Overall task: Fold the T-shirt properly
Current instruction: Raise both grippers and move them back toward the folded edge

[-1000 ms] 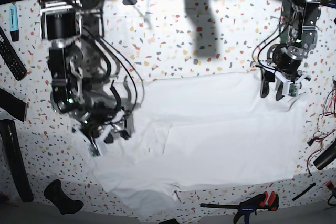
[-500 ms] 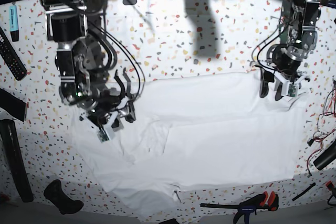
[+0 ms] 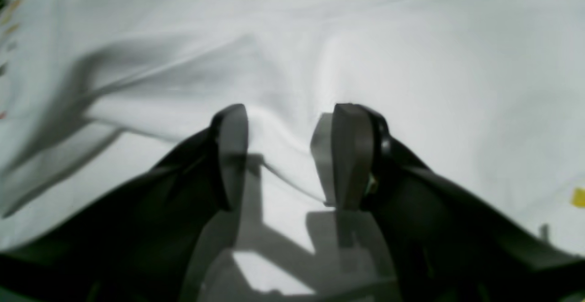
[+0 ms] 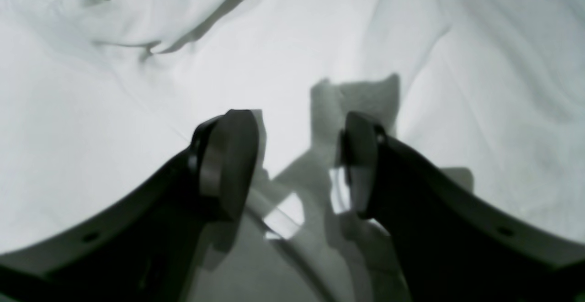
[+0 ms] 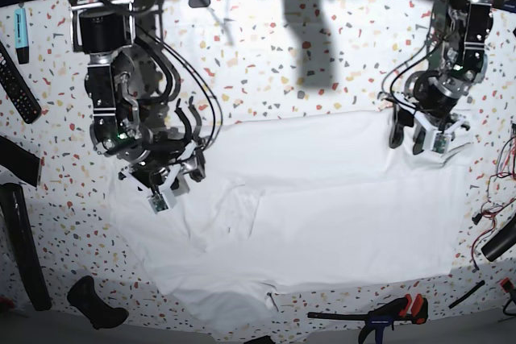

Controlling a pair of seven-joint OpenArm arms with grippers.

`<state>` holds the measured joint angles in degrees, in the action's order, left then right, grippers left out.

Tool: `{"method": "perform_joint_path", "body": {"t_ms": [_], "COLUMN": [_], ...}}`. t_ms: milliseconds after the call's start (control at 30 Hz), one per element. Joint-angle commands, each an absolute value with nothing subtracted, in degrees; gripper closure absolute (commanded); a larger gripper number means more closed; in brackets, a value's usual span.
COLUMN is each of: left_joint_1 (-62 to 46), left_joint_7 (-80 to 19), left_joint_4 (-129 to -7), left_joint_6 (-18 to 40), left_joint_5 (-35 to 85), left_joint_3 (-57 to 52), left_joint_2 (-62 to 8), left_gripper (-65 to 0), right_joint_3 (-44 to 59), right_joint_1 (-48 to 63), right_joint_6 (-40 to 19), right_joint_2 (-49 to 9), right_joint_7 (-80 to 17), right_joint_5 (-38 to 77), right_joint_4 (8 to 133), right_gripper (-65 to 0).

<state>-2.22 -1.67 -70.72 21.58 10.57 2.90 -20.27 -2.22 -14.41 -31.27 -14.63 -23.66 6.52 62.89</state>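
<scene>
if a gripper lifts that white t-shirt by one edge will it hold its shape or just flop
Probably flop: the T-shirt lies limp on the table, with soft wrinkles and a ridge bunched between the left gripper's open fingers. It looks thin, so likely light. A push would probably bunch it rather than slide it whole.

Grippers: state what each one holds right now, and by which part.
Nothing is held. The left gripper and the right gripper are both open above the T-shirt, with a ridge of cloth loose between the left one's jaws.
</scene>
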Motion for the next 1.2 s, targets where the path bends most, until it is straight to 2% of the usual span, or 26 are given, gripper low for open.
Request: {"method": "perform_joint_path", "body": {"t_ms": [0, 267, 633, 1167], "left_joint_1": [-1.67, -2.68, -11.81, -21.67], "left_joint_7": [-1.67, -4.69, -5.48, -6.42], "left_joint_4": [-71.79, -72.38, -82.67, -84.53], "left_joint_6": [22.09, 22.06, 22.04, 22.04], "left_joint_5": [10.98, 10.98, 10.94, 10.94], "left_joint_3": [2.72, 2.68, 2.61, 1.8], "left_joint_2": [-20.97, -21.15, -24.97, -24.77], "left_gripper": [-29.2, -29.2, -29.2, -29.2], "right_joint_3": [-2.11, -2.09, -1.61, 6.7], "right_joint_1": [-14.04, -8.05, 2.81, 21.15], "right_joint_6": [-31.07, -31.09, -31.11, -31.31], "right_joint_2": [-15.11, -15.11, -15.14, -15.11], "right_joint_7": [-25.71, -26.06, -28.23, -29.17], "right_joint_5": [6.13, 6.15, 5.96, 9.17], "right_joint_4": [63.26, 68.86, 79.83, 91.74], "right_gripper": [-33.5, -33.5, -33.5, -33.5]}}
